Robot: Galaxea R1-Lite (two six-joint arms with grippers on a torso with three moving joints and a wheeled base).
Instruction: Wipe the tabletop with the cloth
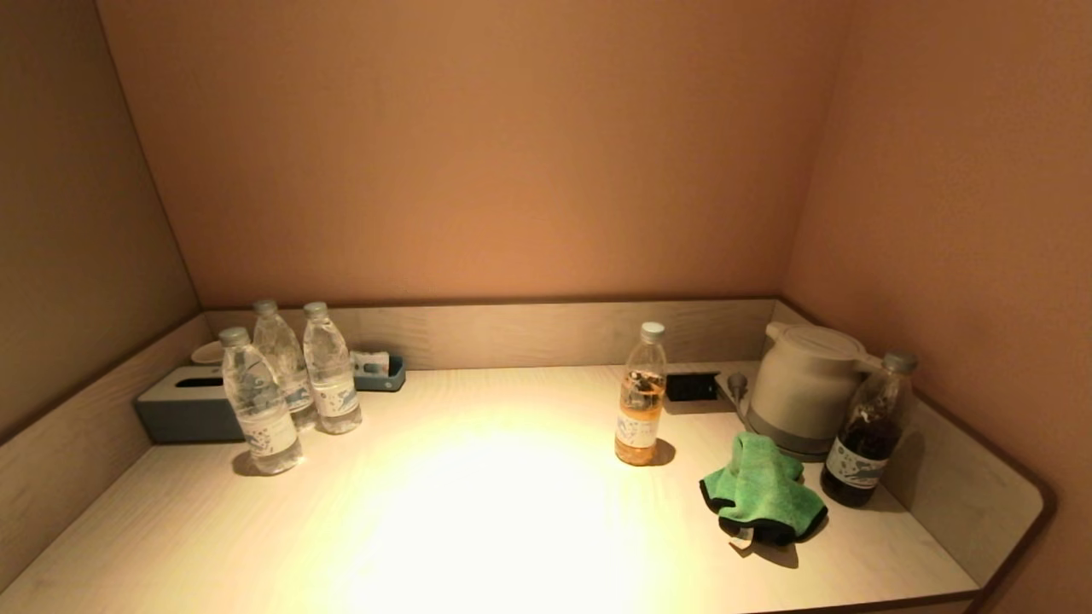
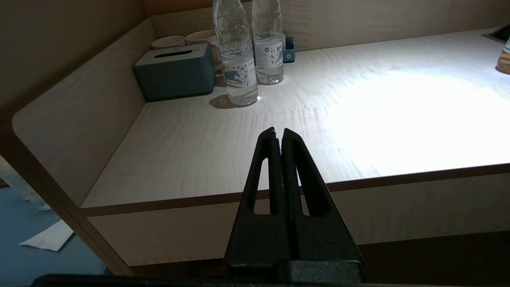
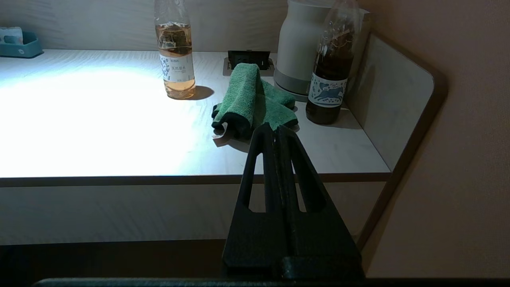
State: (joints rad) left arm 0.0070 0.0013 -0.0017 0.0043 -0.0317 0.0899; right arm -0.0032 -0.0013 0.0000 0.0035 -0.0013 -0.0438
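A crumpled green cloth [image 1: 762, 489] with a dark edge lies on the pale wooden tabletop [image 1: 478, 512] at the right, in front of the kettle. It also shows in the right wrist view [image 3: 251, 99]. My right gripper [image 3: 275, 129] is shut and empty, held off the table's front edge, short of the cloth. My left gripper [image 2: 278, 132] is shut and empty, held off the front edge at the table's left part. Neither arm shows in the head view.
Three clear water bottles [image 1: 290, 384] and a grey-blue tissue box [image 1: 183, 405] stand at the back left. An orange-drink bottle [image 1: 641, 396] stands mid-right. A white kettle [image 1: 802, 388] and a dark-drink bottle [image 1: 866, 435] stand by the right wall. Low walls edge three sides.
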